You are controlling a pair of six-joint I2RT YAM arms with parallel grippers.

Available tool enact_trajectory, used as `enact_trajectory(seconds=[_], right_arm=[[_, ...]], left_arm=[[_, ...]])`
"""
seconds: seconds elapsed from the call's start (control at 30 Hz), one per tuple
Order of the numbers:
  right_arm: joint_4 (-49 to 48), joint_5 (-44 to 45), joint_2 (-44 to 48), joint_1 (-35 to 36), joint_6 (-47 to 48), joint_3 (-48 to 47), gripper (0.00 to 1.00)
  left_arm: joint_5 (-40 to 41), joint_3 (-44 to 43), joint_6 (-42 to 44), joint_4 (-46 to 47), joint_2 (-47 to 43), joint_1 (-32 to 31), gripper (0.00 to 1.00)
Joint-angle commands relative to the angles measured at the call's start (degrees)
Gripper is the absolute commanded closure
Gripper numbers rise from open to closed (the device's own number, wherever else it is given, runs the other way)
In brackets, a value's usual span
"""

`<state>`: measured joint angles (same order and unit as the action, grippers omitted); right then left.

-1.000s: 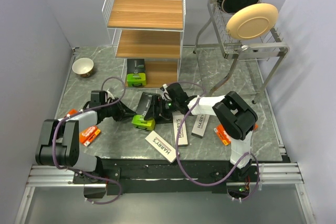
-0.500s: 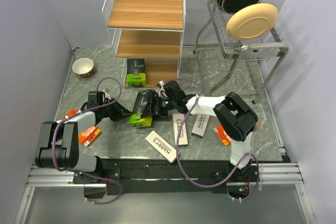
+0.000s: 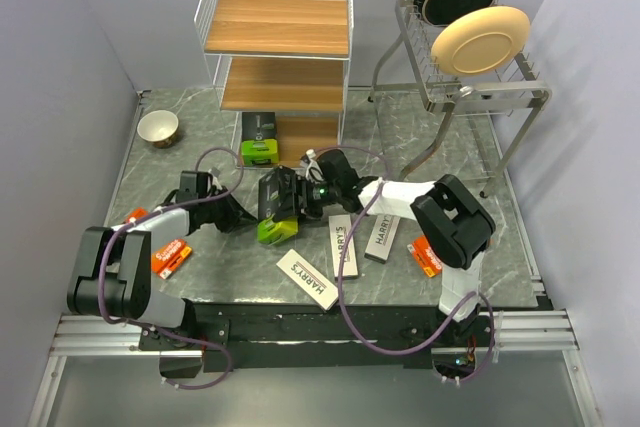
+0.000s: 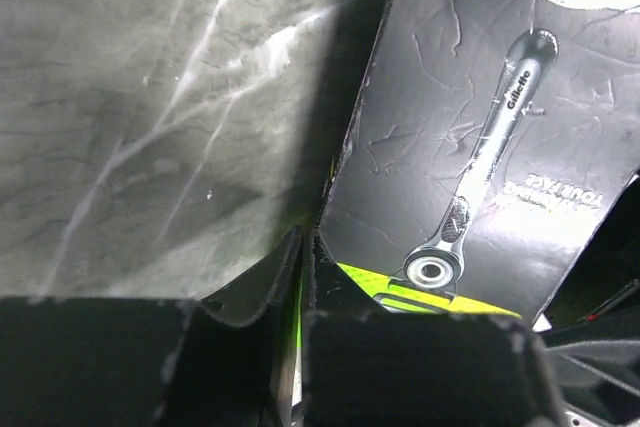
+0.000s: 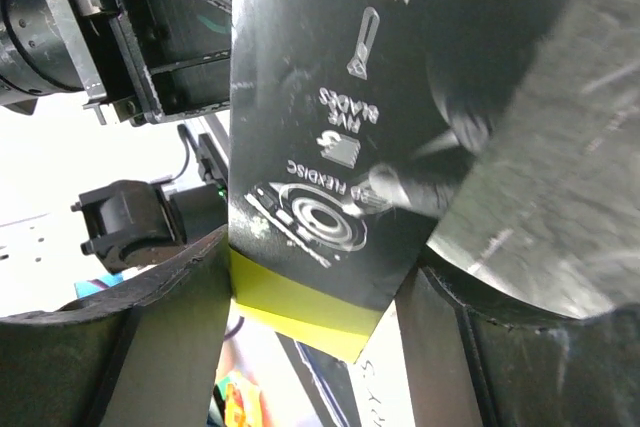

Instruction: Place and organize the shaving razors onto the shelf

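Observation:
A black razor box with a lime-green end lies on the table in front of the shelf. My right gripper reaches it from the right. In the right wrist view its fingers press both sides of the box, so the right gripper is shut on it. My left gripper lies low on the box's left. In the left wrist view the left gripper is shut on nothing, its tips at the corner of the box. A second black box lies on the shelf's bottom tier.
Three white Harry's boxes lie near the front edge. Orange packs lie at the left and right. A bowl sits at the back left. A metal dish rack with plates stands at the back right.
The right gripper's fingers have closed onto the black box, which has turned and shifted a little. The left gripper's fingers have come together beside it.

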<state>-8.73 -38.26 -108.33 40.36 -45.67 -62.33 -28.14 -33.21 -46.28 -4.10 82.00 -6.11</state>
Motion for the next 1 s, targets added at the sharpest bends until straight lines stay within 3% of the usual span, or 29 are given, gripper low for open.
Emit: enact_trajectory(seconds=[0.0,0.03,0.17,0.27,0.4,0.5,0.77,0.97], right_arm=[[2.58,1.0,3.48,-2.03,5.41,1.33,0.48],[2.41,0.73,3.57,-2.21,5.85,1.5,0.55],[-0.57,-2.07,5.15,-4.14,6.56,3.61,0.67],[-9.26,-7.78,5.24,-7.04,2.7,8.35,0.78],[-36.96,-17.36,2.08,-11.26,-12.28,15.65,0.81],[-50.81,-20.36,-0.21,-13.2,-20.92,16.8,0.81],[-57.01,-15.63,-4.6,-15.39,-27.71,11.27,0.8],[-47.09,-11.4,-4.78,-16.1,-24.21,9.24,0.81]], left_arm=[[4.32,-1.59,3.3,-6.53,0.44,-0.92,0.93],[4.24,-2.2,4.35,-6.8,0.62,-0.92,0.92],[2.23,-6.69,8.22,-9.61,1.15,-0.92,0.84],[-0.85,-4.77,8.84,-7.6,-0.25,-0.92,0.83],[-5.59,-0.37,8.14,-4.08,-2.54,-0.92,0.84],[-6.57,0.87,10.5,-3.38,-3.42,-1.18,0.84],[-8.77,0.87,12.45,2.25,-1.49,-4.87,0.86],[-10.0,-2.73,11.13,2.78,1.15,-8.13,0.86]])
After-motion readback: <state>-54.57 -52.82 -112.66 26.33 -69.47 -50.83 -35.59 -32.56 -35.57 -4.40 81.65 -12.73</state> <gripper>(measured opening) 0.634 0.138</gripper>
